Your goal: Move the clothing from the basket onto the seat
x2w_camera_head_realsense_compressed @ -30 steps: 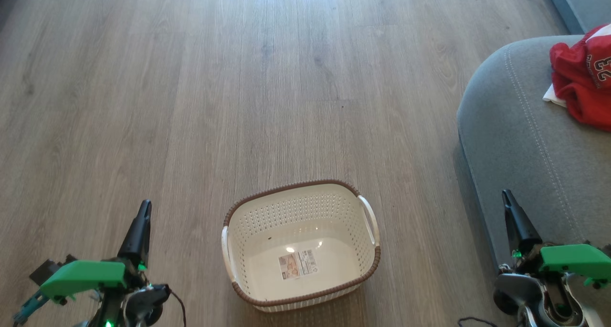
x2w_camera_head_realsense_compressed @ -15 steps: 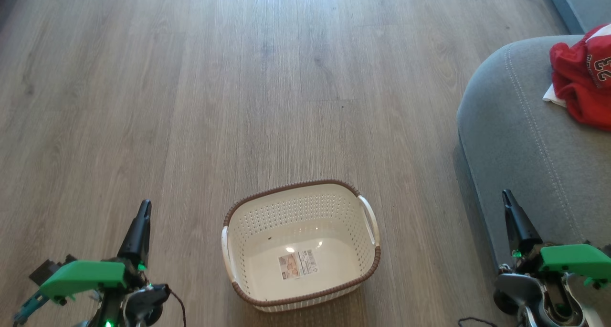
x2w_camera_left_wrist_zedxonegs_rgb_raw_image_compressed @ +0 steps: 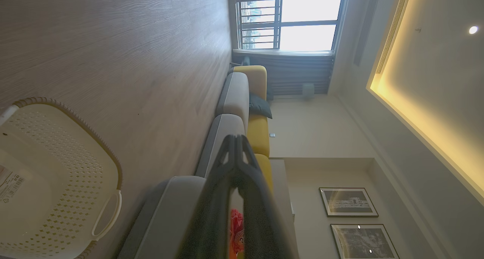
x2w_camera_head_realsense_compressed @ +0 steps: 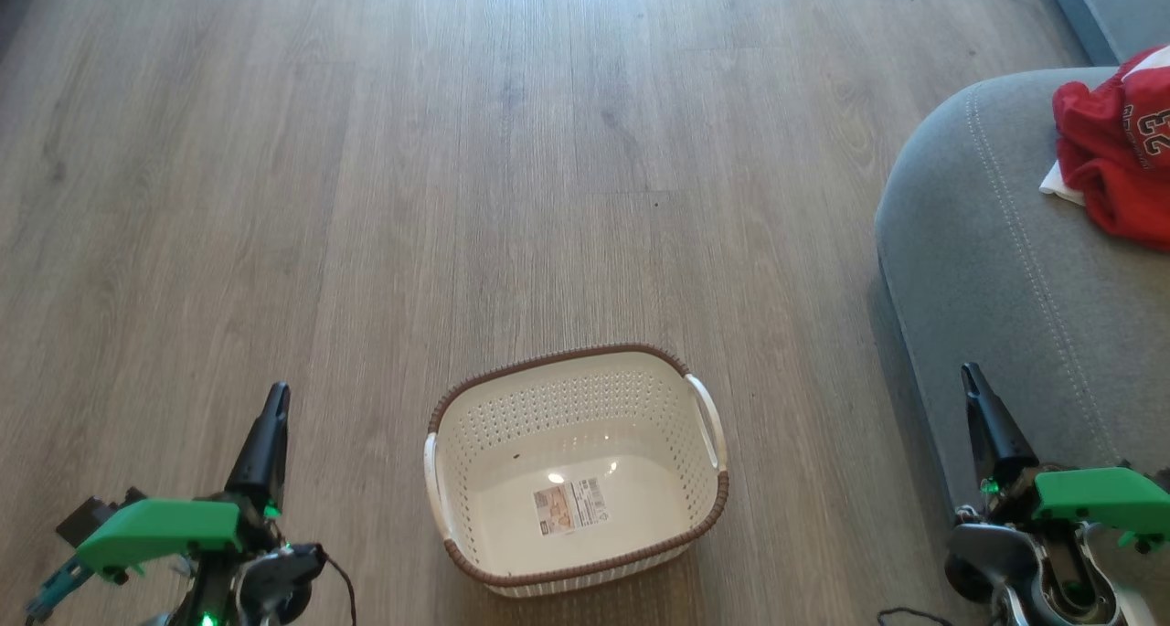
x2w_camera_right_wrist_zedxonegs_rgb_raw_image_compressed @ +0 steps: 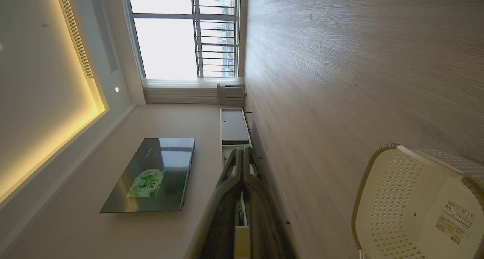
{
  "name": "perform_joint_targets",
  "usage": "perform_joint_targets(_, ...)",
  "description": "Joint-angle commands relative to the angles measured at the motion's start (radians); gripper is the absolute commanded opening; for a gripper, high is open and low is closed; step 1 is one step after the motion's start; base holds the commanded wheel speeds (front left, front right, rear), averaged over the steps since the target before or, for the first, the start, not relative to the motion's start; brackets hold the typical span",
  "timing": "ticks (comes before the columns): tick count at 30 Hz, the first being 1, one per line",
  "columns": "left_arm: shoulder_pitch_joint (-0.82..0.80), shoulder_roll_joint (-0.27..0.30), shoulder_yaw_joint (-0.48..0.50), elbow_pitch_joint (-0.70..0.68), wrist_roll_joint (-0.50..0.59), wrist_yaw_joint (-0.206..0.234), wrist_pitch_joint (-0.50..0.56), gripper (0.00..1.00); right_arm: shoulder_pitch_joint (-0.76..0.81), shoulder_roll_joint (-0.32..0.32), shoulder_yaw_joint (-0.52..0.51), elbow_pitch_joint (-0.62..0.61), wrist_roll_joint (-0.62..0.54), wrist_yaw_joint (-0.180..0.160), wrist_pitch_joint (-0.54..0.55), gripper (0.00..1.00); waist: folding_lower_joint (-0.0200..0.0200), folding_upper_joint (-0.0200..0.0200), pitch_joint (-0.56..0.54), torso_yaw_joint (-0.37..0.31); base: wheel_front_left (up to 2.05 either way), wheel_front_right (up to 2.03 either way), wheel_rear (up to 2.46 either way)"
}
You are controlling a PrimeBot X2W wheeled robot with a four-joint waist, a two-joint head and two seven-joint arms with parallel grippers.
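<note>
While both arms hung low on either side of the basket [x2w_camera_head_realsense_compressed: 569,359], the left gripper [x2w_camera_head_realsense_compressed: 274,403] had its two dark fingers pressed together to a single point, with nothing between them; the left wrist view showed the tips meeting. The right gripper [x2w_camera_head_realsense_compressed: 971,381] was likewise closed and empty, and showed against the near edge of the seat [x2w_camera_head_realsense_compressed: 992,242]. The basket stood on the wooden floor [x2w_camera_head_realsense_compressed: 457,151] between them, touched by neither, its paper label [x2w_camera_head_realsense_compressed: 571,504] showing on the bare bottom. The clothing [x2w_camera_head_realsense_compressed: 1106,155] lay bunched in a red heap on the seat, well apart from both grippers. A blurred red patch [x2w_camera_left_wrist_zedxonegs_rgb_raw_image_compressed: 235,228] behind the left fingers in the wrist view was probably that same heap. Against the pictures of a second and half a second before, nothing had moved: grippers, basket and clothing sat where they had been.
</note>
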Motion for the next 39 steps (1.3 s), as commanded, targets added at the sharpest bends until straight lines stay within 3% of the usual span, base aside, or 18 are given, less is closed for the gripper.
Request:
perform_joint_targets(1, -0.048, 0.008, 0.035, -0.033, -0.007, -0.009, 0.008, 0.0, -0.055, -0.004, 0.017, -0.039, 0.006, 0.0, 0.006, 0.0, 0.0, 0.0, 0.0, 0.0, 0.0, 0.0, 0.0)
perform_joint_targets(39, -0.048, 0.008, 0.035, -0.033, -0.007, -0.009, 0.008, 0.0, -0.055, -0.004, 0.017, -0.039, 0.006, 0.0, 0.006, 0.0, 0.0, 0.0, 0.0, 0.0, 0.0, 0.0, 0.0)
